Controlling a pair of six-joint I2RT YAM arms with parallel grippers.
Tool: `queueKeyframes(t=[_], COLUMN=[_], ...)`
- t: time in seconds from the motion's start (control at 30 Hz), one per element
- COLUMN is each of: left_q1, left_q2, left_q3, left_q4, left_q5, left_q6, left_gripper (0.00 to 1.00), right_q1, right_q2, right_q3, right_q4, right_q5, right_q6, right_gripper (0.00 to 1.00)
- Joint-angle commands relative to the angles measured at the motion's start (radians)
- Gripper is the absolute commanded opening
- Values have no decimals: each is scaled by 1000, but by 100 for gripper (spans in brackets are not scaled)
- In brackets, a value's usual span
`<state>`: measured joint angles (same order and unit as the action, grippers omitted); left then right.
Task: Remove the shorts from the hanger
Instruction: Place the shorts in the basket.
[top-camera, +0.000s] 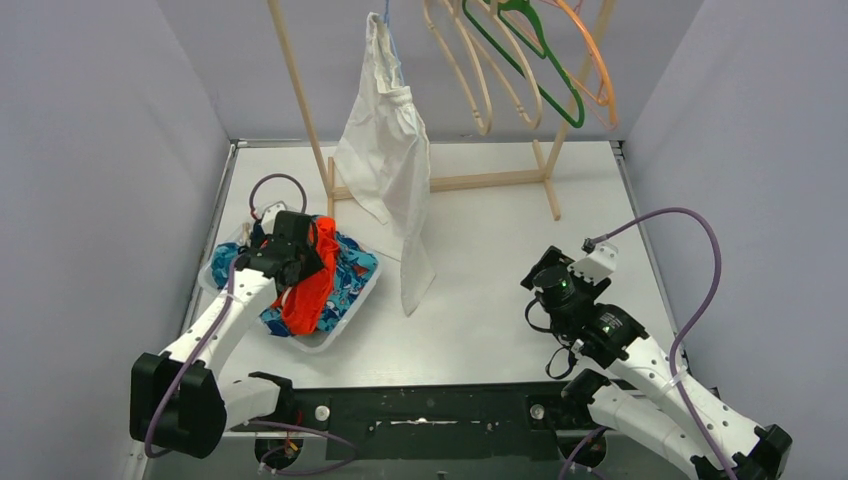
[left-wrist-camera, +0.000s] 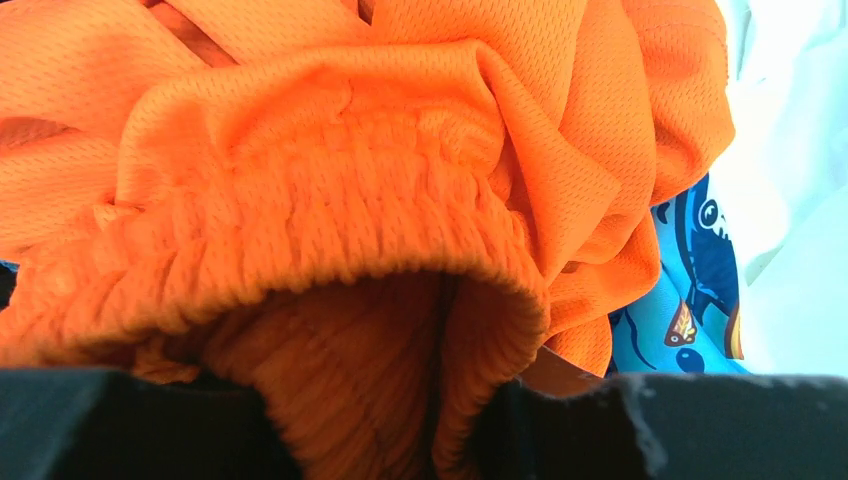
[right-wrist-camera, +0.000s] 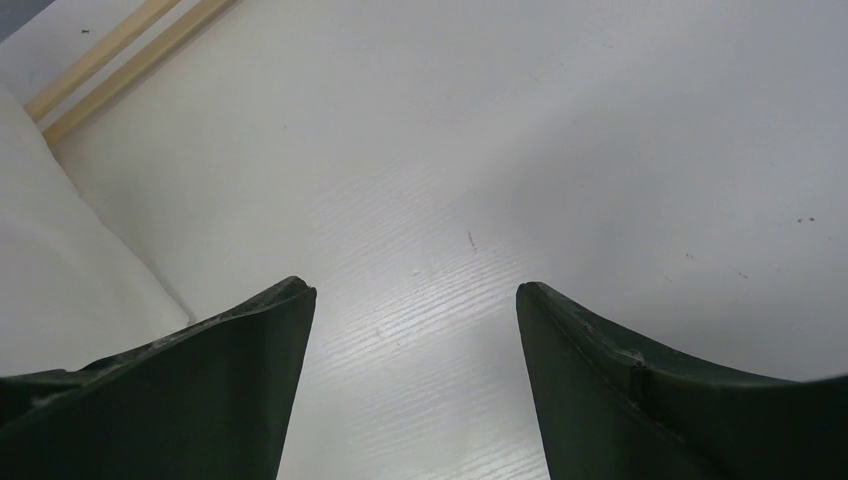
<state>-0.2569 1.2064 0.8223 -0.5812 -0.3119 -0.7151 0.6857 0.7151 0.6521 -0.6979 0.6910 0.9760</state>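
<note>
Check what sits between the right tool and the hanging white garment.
Nothing. Only bare table lies between the right tool and the white garment, as both the top view and the right wrist view show.

You've got orange shorts (left-wrist-camera: 400, 200): plain, bright mesh. Teal shorts (left-wrist-camera: 690, 300): dark-blue shark print, orange flecks. White shorts (top-camera: 385, 160): plain. Green hanger (top-camera: 578, 112), orange hanger (top-camera: 608, 85), wood hangers (top-camera: 478, 100) pale tan. Table (top-camera: 500, 250) white; cable (top-camera: 716, 265) purple.
</note>
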Motion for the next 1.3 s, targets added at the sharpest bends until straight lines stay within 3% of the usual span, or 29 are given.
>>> queueKeyframes(t=[0.0,0.03,0.13,0.3,0.47,0.63,0.77,0.87,1.03,1.1,1.13,1.27], left_q1=[-13,-12,-10,-7,-7,-6,-4,2,14,32,46,71], left_q2=[-15,-41,-122,-173,-139,-41,104,188,290,249,222,81], left_q3=[-46,-27,56,257,415,499,535,443,274,183,153,98], left_q4=[-54,-82,-147,-249,-289,-204,-174,-107,-174,-156,-150,-127], left_q5=[17,4,-26,-37,-28,29,113,146,27,34,49,20], left_q6=[-56,-49,-24,38,100,184,194,194,86,54,45,25], left_gripper=[36,37,57,71,73,73,73,73,49,44,37,22], right_q1=[-12,-13,-15,-20,-23,-26,-30,-34,-40,-42,-44,-51], right_q2=[3,5,9,4,-7,-13,-2,5,5,0,-4,-21], right_q3=[2,3,6,8,9,9,15,20,20,21,21,18], right_q4=[44,45,47,47,41,44,54,50,49,40,29,41], right_q5=[22,22,21,18,19,21,12,7,-7,8,26,75], right_q6=[-23,-25,-27,-26,-31,-37,-61,-69,-89,-100,-103,-150], right_gripper=[75,75,75,75,75,75,75,76,76,76,76,76])
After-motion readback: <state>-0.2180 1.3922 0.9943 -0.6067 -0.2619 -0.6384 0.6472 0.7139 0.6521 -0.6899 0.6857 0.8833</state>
